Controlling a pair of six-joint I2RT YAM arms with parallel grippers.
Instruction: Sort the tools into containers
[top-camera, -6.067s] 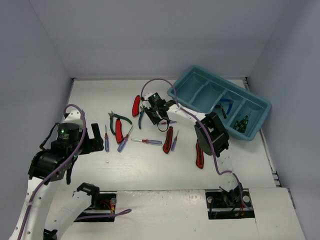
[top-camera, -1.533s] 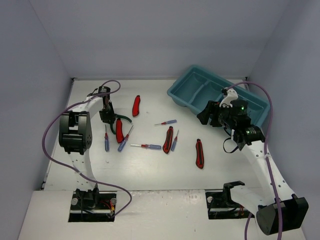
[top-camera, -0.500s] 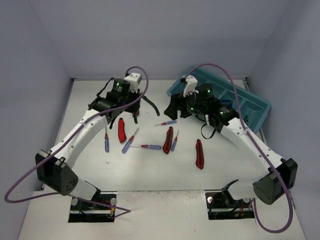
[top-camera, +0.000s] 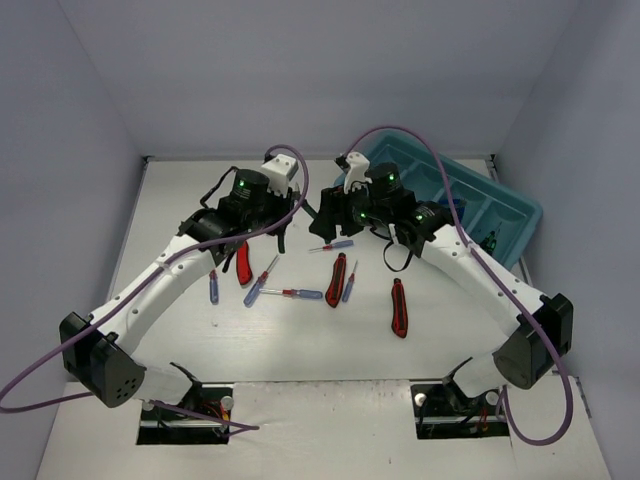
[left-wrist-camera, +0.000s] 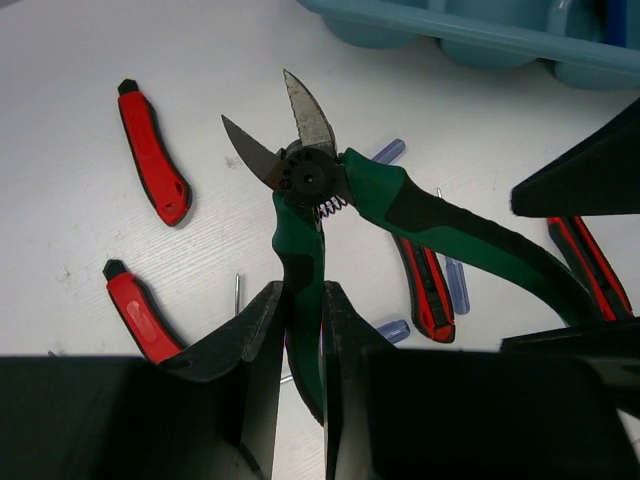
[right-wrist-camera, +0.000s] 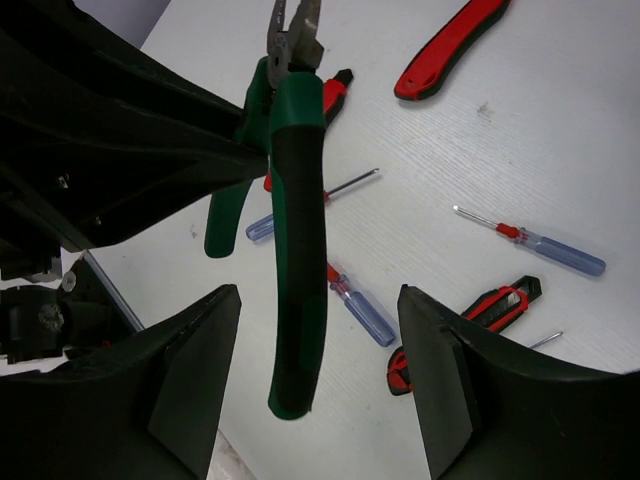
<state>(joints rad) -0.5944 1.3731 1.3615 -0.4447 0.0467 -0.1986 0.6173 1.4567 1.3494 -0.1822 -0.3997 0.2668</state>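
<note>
the tray (top-camera: 510, 200) sits on the table (top-camera: 300, 340) in the upper right of the overhead view. left of it, at upper centre, the pliers (left-wrist-camera: 400, 205) hang above the table in the left gripper (left-wrist-camera: 302, 310). below them three knives (top-camera: 243, 262) lie across the middle, with five screwdrivers (top-camera: 295, 293) scattered between and beside them.

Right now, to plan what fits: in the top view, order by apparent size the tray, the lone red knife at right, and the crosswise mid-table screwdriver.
1. Tray: largest, partly behind the right arm.
2. Red knife.
3. Screwdriver: about as long as the knife, but far thinner.
</note>
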